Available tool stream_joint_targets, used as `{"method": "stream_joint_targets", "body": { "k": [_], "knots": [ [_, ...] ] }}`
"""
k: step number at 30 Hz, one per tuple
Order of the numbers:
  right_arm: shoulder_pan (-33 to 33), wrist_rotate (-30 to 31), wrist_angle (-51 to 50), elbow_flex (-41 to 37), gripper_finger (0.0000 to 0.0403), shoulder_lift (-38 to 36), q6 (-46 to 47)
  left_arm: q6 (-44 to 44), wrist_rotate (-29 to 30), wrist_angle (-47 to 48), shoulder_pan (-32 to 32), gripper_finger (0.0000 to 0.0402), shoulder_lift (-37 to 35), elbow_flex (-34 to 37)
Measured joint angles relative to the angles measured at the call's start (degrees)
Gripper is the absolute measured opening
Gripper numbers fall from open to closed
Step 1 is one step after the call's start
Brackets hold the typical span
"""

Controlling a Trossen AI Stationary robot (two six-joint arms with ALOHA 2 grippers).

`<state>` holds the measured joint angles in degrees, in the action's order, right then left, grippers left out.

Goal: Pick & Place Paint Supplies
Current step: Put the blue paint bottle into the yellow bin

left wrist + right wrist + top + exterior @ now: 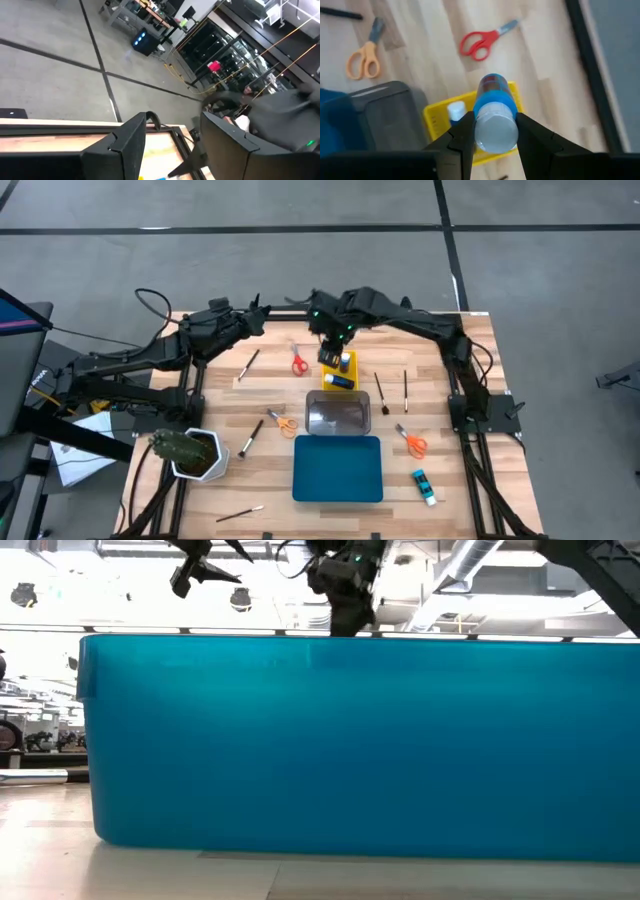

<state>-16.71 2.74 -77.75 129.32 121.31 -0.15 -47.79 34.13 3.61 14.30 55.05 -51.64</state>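
Observation:
My right gripper point(492, 131) hovers over the yellow tray point(434, 119) and is shut on a small blue bottle with a white cap point(493, 102). A second blue bottle point(455, 113) lies in that tray. In the high view the right gripper point(331, 353) is at the tray's far end. A third bottle point(424, 487) lies near the right front corner. Red scissors point(298, 361), two orange scissors point(283, 423) point(415, 444) and several thin brushes point(381, 393) lie flat on the table. My left gripper point(255, 315) waits open and raised near the far edge, touching nothing. My right gripper pinches the blue bottle between its two fingers point(461, 134) at the cap end point(495, 131). The fingers come from above, pointing down, and run along the bottle. The white cap faces the wrist and the blue body points down toward the yellow tray; whether its lower end touches the tray cannot be told.
A clear tray point(338, 416) sits just nearer than the yellow one, and a blue tray point(338, 469) lies nearer still; its wall point(350, 740) fills the low view. A cactus in a white pot point(190, 452) stands at the left front. Bare wood shows at the table's right.

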Motion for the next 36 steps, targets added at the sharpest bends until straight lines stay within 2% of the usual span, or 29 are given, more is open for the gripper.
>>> {"method": "stream_joint_targets", "body": {
  "k": [11, 23, 31, 36],
  "knots": [
    [-0.15, 0.12, -1.48, -0.07, 0.0112, 1.84, -0.27, 0.00, -2.67, 1.79, -0.13, 0.0181, 0.02, 0.00],
    [-3.40, -3.79, -2.60, -0.07, 0.0112, 1.84, -3.73, 0.00, -3.98, 1.98, -0.13, 0.0181, 0.04, 0.00],
    [-2.83, -4.24, -3.80, -0.15, 0.0112, 7.04, -4.95, 0.00, -3.94, 1.98, -0.13, 0.0181, 0.04, 0.00],
    [-2.76, -4.26, -1.98, -0.09, 0.0112, 7.29, -4.99, 0.00, -4.00, 2.00, -0.17, 0.0181, 0.04, -0.02]
  ]
}}
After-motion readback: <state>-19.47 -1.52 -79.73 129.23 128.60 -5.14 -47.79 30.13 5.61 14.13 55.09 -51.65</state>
